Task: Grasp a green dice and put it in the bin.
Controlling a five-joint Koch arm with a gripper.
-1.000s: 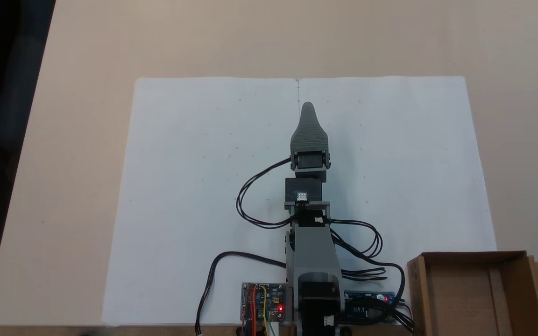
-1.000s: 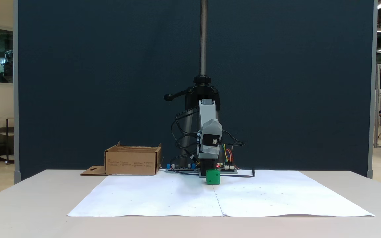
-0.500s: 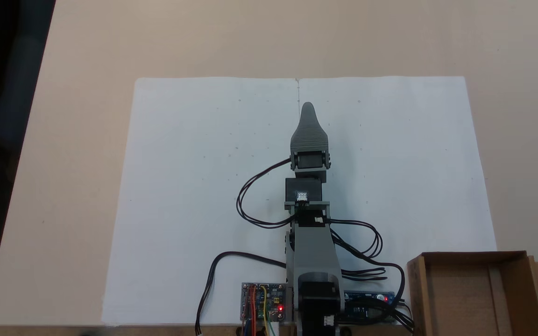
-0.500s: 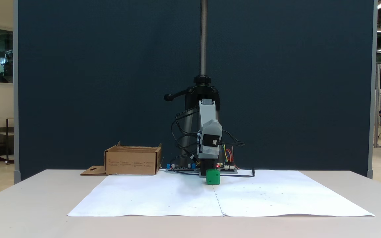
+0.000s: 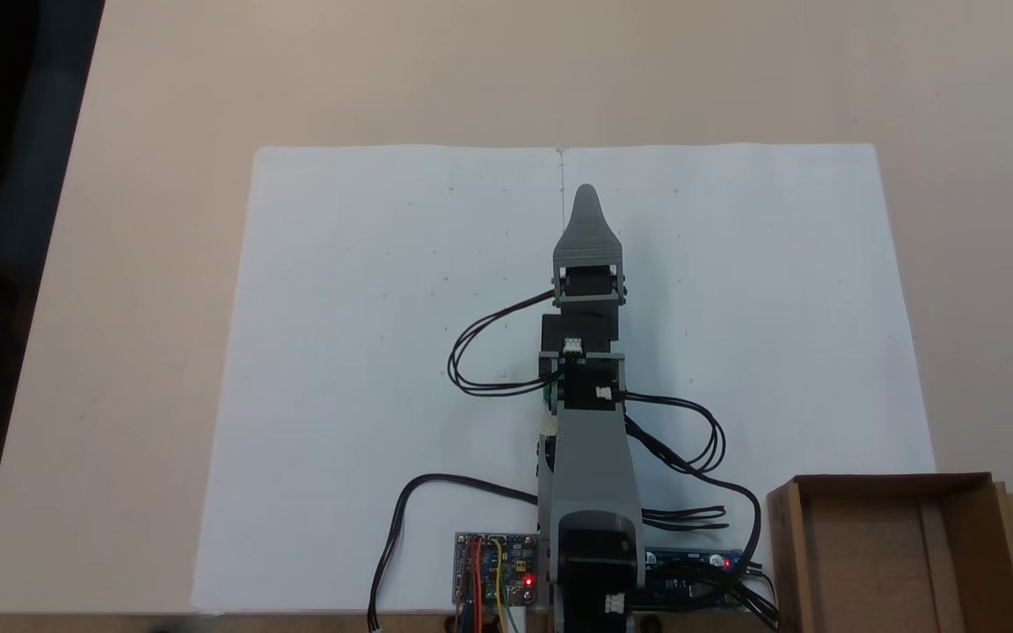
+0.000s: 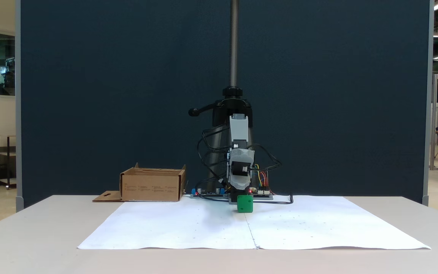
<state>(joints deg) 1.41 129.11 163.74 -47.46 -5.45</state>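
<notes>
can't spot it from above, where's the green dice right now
In a fixed view the green dice sits on the white paper near its centre fold, just in front of the arm's base, well right of the cardboard box.

Bright green dice (image 6: 245,204), brown cardboard bin (image 5: 893,549); white paper (image 5: 366,352), beige table (image 5: 163,132), grey arm (image 5: 590,466)

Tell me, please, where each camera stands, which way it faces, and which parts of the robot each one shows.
A fixed view: above the table, looking straight down; the arm runs from the bottom edge up to the gripper.
A fixed view: at table height at the far end, facing the arm's front and a dark partition; the dice sits before the arm.
Shared: arm, paper and box, which is at the right from above and at the left from the front.
</notes>
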